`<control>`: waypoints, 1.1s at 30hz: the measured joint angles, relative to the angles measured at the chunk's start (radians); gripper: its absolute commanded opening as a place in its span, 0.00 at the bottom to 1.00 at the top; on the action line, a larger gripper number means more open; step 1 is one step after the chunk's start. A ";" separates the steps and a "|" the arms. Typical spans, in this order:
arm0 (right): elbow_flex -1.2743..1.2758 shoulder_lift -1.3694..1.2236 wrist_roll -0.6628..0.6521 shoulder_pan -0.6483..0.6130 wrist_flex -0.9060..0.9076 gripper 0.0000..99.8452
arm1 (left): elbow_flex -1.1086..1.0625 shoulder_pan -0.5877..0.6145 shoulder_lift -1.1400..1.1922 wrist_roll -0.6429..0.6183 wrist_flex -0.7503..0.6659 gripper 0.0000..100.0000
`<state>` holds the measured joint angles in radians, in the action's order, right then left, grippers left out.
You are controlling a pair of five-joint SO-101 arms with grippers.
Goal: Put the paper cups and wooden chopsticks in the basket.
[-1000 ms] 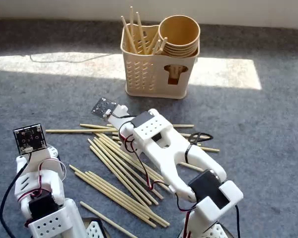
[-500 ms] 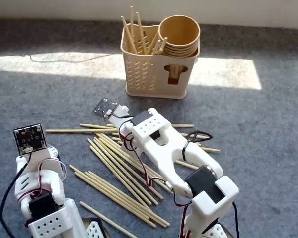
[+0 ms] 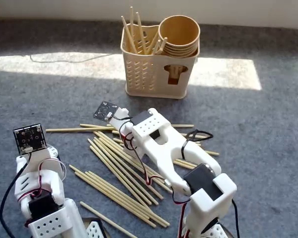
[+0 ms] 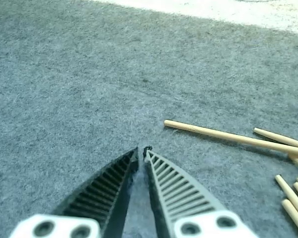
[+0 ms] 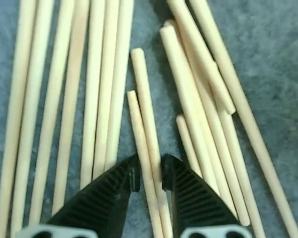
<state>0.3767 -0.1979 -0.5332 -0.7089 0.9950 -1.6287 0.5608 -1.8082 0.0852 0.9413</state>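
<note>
- Basket [image 3: 156, 69]: cream slotted plastic, upright at the far side of the grey carpeted counter [image 3: 268, 148].
- Paper cups [image 3: 179, 32]: a nested stack, already standing in the basket. Likely light and easily crushed.
- Stowed chopsticks [image 3: 134, 29]: upright in the basket beside the cups.
- Loose chopsticks [image 3: 120, 171]: scattered on the counter between basket and arms. Judged light, stiff, smooth and apt to roll, so best pinched mid-length to stay level.
- Right end effector [image 5: 149, 173]: low over the scatter, jaws drawn in against two sticks lying between them.
- Left end effector [image 4: 141, 154]: jaws almost together, empty, over bare carpet near one stick end.
- Markings: no legible writing on cups, basket or sticks.
</note>
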 measured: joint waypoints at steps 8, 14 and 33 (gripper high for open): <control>0.000 -0.002 -0.003 0.011 0.003 0.01 | 0.000 -0.041 0.000 0.000 0.000 0.04; 0.012 0.034 -0.003 0.028 0.031 0.01 | 0.000 -0.041 0.000 0.000 0.000 0.04; 0.161 0.442 0.094 0.032 0.043 0.01 | -0.018 -0.049 0.000 0.000 -0.037 0.04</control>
<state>0.5378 0.2440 -0.4396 -0.6767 1.0380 -1.6471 0.5117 -1.8082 0.0852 0.9045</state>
